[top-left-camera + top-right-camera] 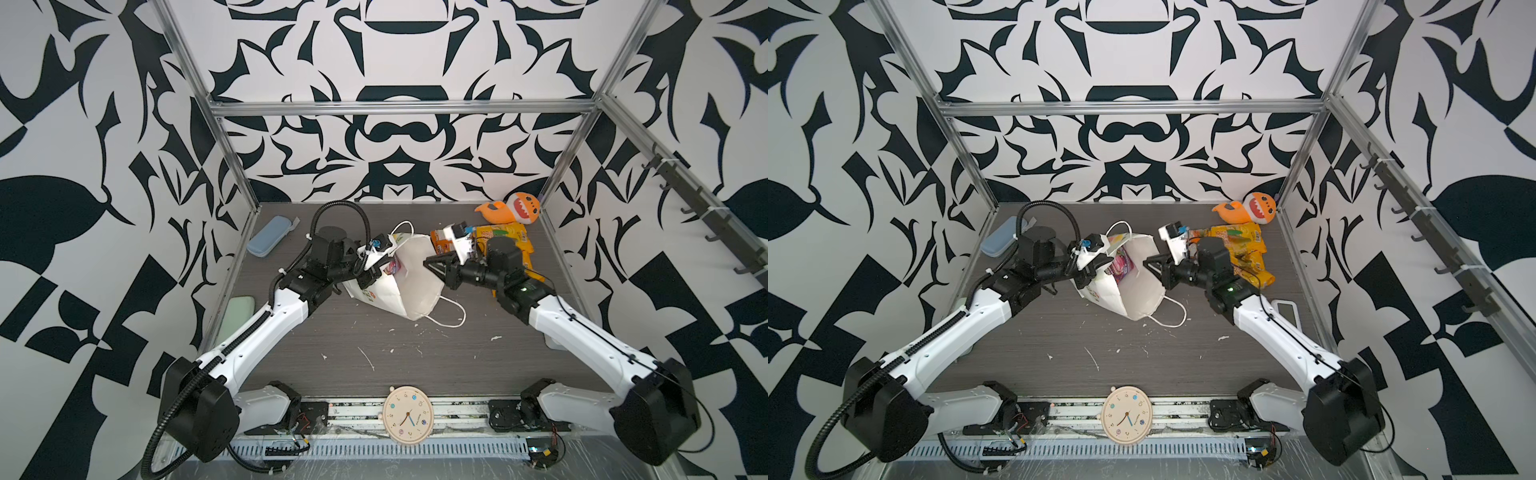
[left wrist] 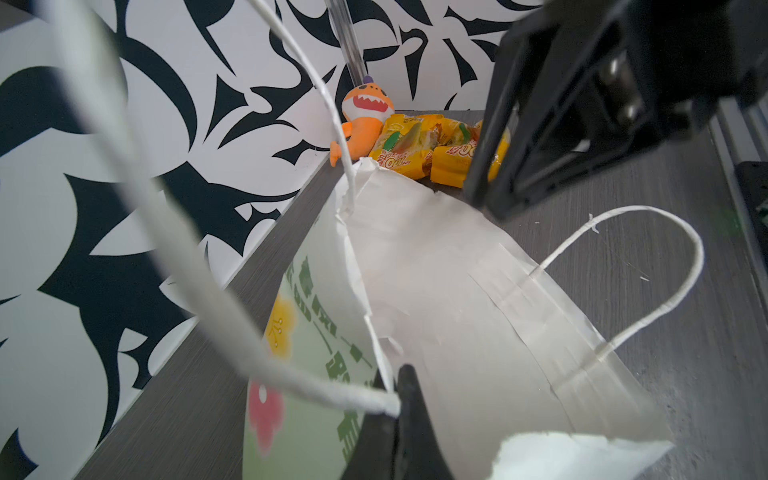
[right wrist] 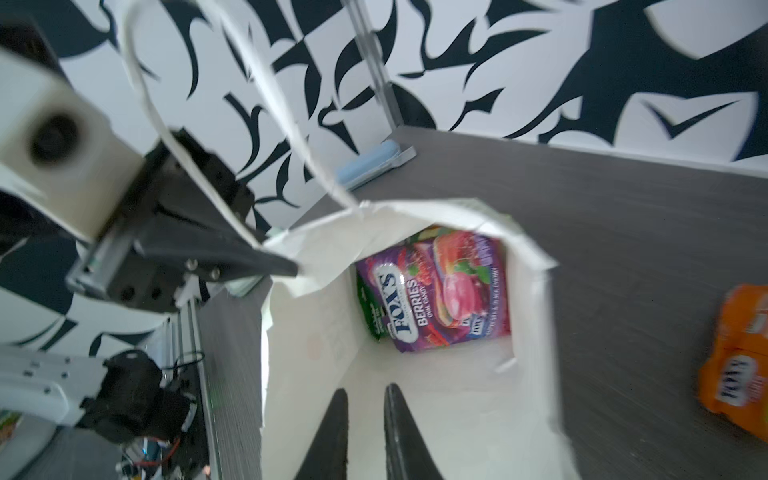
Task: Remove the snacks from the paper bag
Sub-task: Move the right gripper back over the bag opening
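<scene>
Peering into the paper bag (image 3: 307, 332) from the right wrist view shows a glossy purple packet (image 3: 449, 291) lettered FOX'S lying flat at the bag's bottom. A narrow green packet (image 3: 368, 311) pokes out under one edge of it, mostly covered, its print unreadable. At the bag's mouth the right gripper (image 3: 363, 415) shows only two black tapered fingers, slightly apart with nothing between them. The left gripper (image 2: 397, 399) has its jaws together, pinching the bag's ragged rim where a twisted white cord handle (image 2: 166, 208) joins; that cord is a blur close to the lens. The bag is matte, creased white paper, with green print and small flowers on the outer face. In the left wrist view one wall lies on the dark grey wood-grain table (image 1: 374, 353), which is flecked with white scraps. Beside the bag on the right gripper's side lies an orange-red packet (image 3: 739, 365), smeared and cut off at the frame's edge. Beyond the bag sit shiny crinkled yellow packets (image 1: 511, 237), partly hidden behind the right arm in both top views. A soft orange plush shark (image 1: 515, 210) lies just past them. Well apart from the bag, beyond the left gripper, lies a smooth light-blue oblong case (image 1: 266, 237).
</scene>
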